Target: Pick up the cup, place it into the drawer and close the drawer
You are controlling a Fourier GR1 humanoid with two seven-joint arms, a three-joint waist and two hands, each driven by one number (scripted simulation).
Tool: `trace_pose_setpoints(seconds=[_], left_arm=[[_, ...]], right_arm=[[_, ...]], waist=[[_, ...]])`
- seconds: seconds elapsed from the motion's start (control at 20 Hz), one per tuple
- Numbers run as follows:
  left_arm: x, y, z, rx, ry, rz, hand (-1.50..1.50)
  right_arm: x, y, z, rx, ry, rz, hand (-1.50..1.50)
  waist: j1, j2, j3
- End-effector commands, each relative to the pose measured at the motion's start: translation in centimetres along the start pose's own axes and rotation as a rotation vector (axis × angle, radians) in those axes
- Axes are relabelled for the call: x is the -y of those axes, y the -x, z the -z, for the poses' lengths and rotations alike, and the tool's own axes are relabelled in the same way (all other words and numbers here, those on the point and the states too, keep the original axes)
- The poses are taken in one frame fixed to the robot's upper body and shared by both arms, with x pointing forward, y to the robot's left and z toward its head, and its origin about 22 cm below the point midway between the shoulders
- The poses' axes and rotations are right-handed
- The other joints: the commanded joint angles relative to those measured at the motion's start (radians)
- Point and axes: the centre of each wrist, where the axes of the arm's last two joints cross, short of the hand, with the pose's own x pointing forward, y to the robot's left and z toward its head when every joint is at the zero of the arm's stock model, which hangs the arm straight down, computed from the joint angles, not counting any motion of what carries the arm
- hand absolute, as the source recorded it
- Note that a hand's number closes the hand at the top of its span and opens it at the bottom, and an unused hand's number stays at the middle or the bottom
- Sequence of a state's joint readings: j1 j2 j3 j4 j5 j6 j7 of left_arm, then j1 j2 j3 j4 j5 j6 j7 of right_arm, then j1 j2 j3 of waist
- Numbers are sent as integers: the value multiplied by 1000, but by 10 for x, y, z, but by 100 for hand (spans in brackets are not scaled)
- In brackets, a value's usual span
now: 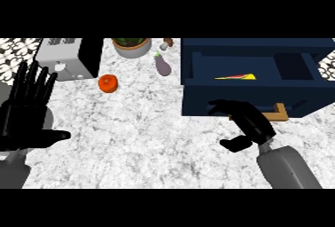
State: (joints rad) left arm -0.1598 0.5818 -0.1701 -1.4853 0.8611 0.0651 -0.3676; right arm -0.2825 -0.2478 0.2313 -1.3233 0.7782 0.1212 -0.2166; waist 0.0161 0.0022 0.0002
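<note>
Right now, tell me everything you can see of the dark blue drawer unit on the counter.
The dark blue drawer unit stands on the white marbled counter at the upper right. It looks like painted wood: a boxy body with an open drawer, seen from above. A yellow and red cup lies inside; only part of it shows there. A tan wooden handle sticks out from the front. The black right hand rests against that front, beside the handle.

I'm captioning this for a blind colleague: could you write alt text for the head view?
The robot's right hand reaches to the front of an open dark blue drawer with a wooden handle; part of a yellow and red cup is visible inside. The left hand rests open at the left edge. On the marble counter lie an orange fruit and an eggplant.
</note>
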Motion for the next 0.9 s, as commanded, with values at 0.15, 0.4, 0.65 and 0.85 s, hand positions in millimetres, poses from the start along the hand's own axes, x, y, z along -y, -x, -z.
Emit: trace_pose_setpoints(seconds=[0.15, 0.4, 0.65, 0.85], left_arm=[[-27, -5, -11, 11, 3, -10, -150], [-27, -6, -28, -1, 3, -11, -150], [-31, 1, -7, 11, 24, -6, -150], [-25, 7, -20, 3, 41, -33, -150]], right_arm=[[-20, 16, 44, -14, -56, -2, -150], [-10, 47, 58, -46, -58, 33, -150], [-2, 65, 74, -41, -66, 90, -150], [44, 72, 87, -85, -77, 75, -150]], waist=[[-3, 0, 0], [2, 1, 0], [15, 11, 1], [36, 15, 1]])
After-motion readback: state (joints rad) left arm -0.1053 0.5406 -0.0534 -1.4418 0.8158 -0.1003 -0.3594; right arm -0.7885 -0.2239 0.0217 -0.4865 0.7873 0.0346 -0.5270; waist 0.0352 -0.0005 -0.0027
